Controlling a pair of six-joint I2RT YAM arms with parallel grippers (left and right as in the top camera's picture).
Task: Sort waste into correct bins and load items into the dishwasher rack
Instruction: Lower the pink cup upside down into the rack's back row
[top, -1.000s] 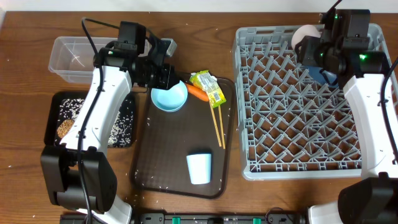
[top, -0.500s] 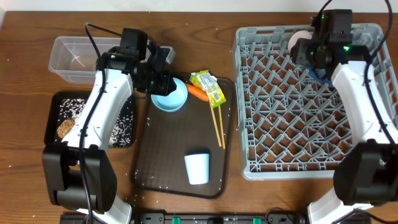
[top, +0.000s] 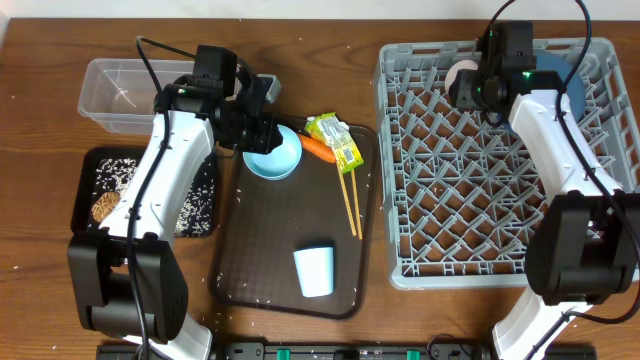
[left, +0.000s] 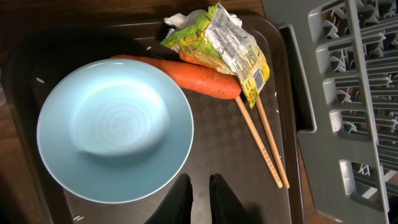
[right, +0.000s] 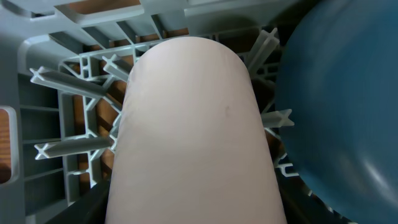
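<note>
The right pincer (top: 474, 86) grips a pink plastic cup (right: 193, 124) at the far edge of the big grey lattice dishwasher rack (top: 480, 200), beside a large blue plate-bowl (right: 348, 93). The left pincer (left: 200, 198), closed to a slit, hangs just beside the small light-blue bowl (left: 115, 130) at the far-left corner of the dark brown serving tray (top: 270, 250).

Pale blue on the small bowl (left: 115, 130), faint rings at its centre, just ahead-left of the left gripper (left: 200, 186). Beyond it: orange carrot (left: 199, 76), green-yellow wrapper (left: 227, 46) (white tissue peeking behind), pale wooden chopsticks (left: 262, 142) – all on a dark brown tray (left: 217, 149). Within the right gripper (top: 468, 82) – soft pink cup (right: 193, 137); deep blue plate (right: 345, 106) rightward, grey rack (right: 68, 78) lattice behind.
</note>
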